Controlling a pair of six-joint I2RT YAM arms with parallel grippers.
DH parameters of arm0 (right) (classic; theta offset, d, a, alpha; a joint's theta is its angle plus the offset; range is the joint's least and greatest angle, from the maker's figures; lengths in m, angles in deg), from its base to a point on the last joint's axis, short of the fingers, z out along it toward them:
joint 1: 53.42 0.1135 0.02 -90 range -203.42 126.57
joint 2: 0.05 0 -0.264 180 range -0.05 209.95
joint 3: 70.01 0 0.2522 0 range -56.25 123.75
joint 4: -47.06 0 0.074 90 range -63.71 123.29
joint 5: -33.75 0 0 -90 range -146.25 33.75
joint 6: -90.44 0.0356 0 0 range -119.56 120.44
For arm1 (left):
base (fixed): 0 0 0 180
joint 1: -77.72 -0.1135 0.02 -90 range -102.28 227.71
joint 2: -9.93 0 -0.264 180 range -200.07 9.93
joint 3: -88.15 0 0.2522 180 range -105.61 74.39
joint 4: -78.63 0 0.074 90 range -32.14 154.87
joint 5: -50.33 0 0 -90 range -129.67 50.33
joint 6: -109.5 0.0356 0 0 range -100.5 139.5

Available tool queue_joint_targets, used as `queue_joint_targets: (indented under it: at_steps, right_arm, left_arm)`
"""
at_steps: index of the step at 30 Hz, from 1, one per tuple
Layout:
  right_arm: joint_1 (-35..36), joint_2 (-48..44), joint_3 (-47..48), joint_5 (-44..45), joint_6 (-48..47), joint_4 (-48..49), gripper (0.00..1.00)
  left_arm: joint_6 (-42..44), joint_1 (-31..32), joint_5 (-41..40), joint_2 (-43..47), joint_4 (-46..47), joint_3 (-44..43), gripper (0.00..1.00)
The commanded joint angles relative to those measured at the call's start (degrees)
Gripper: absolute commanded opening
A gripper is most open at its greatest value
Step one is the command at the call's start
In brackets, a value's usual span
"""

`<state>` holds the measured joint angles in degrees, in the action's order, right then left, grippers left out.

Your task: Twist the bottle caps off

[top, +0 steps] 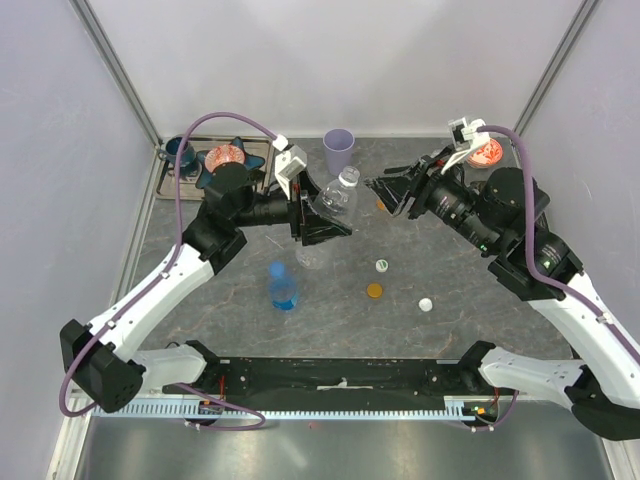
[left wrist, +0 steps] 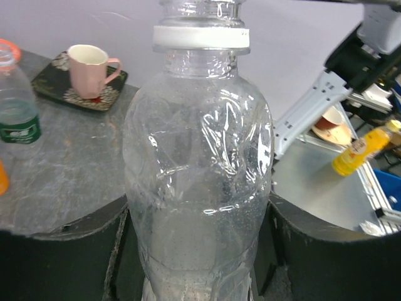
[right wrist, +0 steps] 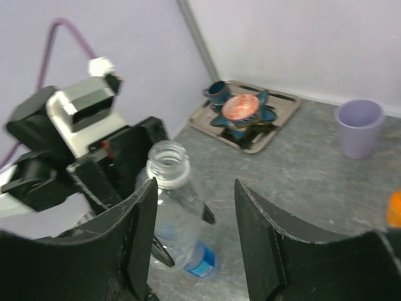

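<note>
- Top external: mounted high, above and behind the arm bases, looking steeply down on the whole counter [top: 450, 270] and both arms. It is the widest and farthest view.
- Left wrist: very near, slanting down across the counter. The clear bottle [left wrist: 200, 188] fills the middle, between the left end effector's fingers [left wrist: 56, 257].
- Right wrist: looks out between the right end effector's fingers [right wrist: 125, 251], slanting down toward the counter's back-left corner.
- Shared: the clear bottle [top: 335, 200] [right wrist: 172, 200] appears in all three views, and the lilac cup [top: 338, 150] [right wrist: 359, 128] in the top and right wrist views.
</note>
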<state>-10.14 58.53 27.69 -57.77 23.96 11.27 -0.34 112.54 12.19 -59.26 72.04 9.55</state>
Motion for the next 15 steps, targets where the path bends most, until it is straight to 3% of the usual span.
queue_joint_targets:
  at_steps: [1,5,11,15]
  right_arm:
    - [0.1,-1.7,-2.2,13.4,-0.9,-2.2,0.59]
    - [0.1,-2.8,-5.2,20.3,-0.6,-3.6,0.61]
    - [0.1,-4.2,-5.8,23.1,-0.7,-3.6,0.69]
    - [0.0,-3.2,-4.4,15.0,-0.8,-3.4,0.75]
  left_arm:
    - [4.4,-0.3,-9.8,3.2,-1.3,0.9,0.53]
    - [5.4,-0.3,-13.7,4.1,-1.9,2.2,0.53]
    - [6.6,-0.3,-17.0,5.2,-2.5,4.7,0.53]
    - [7.4,-0.3,-15.7,4.4,-4.0,4.5,0.53]
